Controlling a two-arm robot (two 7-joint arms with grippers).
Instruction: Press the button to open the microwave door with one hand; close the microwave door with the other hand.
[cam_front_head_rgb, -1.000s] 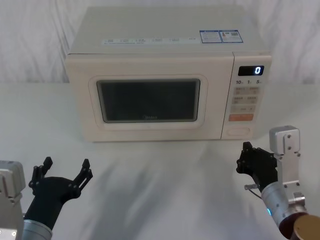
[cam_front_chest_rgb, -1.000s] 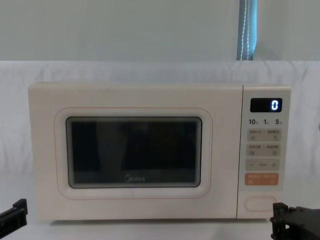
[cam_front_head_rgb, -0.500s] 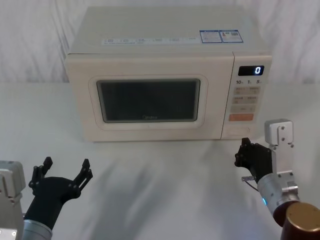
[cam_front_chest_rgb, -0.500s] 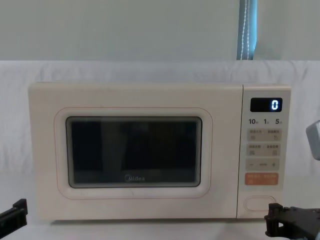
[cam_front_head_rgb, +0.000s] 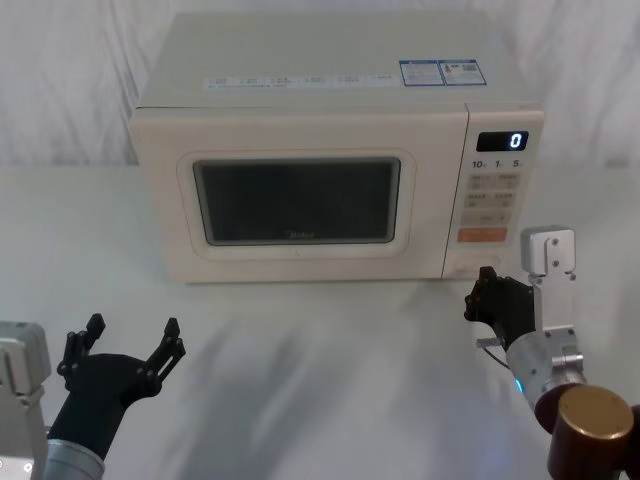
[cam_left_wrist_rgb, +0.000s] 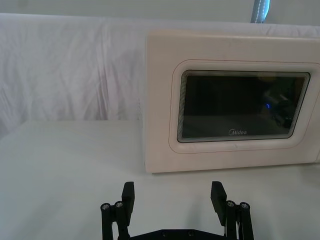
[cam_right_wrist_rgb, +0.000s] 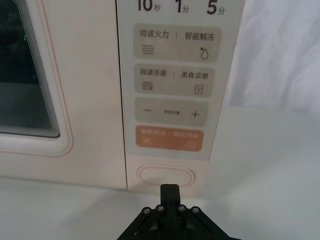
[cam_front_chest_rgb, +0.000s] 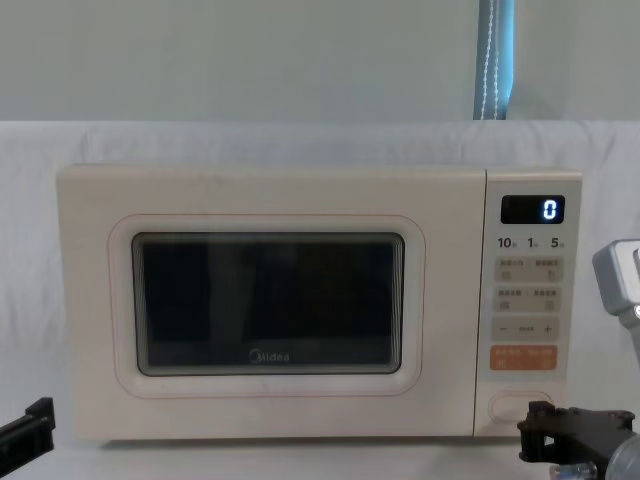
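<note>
- One cream microwave (cam_front_head_rgb: 320, 150) is seen standing on the white tabletop (cam_front_head_rgb: 320, 370), set back toward a draped white cloth (cam_front_head_rgb: 60, 80).
- The microwave door (cam_front_head_rgb: 297, 200) is found shut, flush with the front face; its dark window and small logo are seen in the chest view (cam_front_chest_rgb: 268, 305) and in the left wrist view (cam_left_wrist_rgb: 240, 107).
- The control panel (cam_front_head_rgb: 495, 195) is located at the robot's right of the door, with a lit display (cam_front_head_rgb: 502, 141) reading "0" at its top.
- An orange key (cam_right_wrist_rgb: 170, 138) is noted low on the panel, with small cream keys above it.
- The button (cam_right_wrist_rgb: 166, 176) is seen directly below the orange key, at the bottom of the panel; in the chest view (cam_front_chest_rgb: 515, 405) it is partly covered by the gripper in front of it.
- The right gripper (cam_front_head_rgb: 485, 293) is held just in front of the lower right corner of the microwave, at button height; in the right wrist view (cam_right_wrist_rgb: 170, 189) its fingers are pressed together, the tips lying just under the button's lower edge. Contact with the button cannot be confirmed.
- The left gripper (cam_front_head_rgb: 128, 338) is held low over the tabletop at the robot's left, well apart from the microwave, its fingers (cam_left_wrist_rgb: 129, 192) spread wide and nothing between them.
</note>
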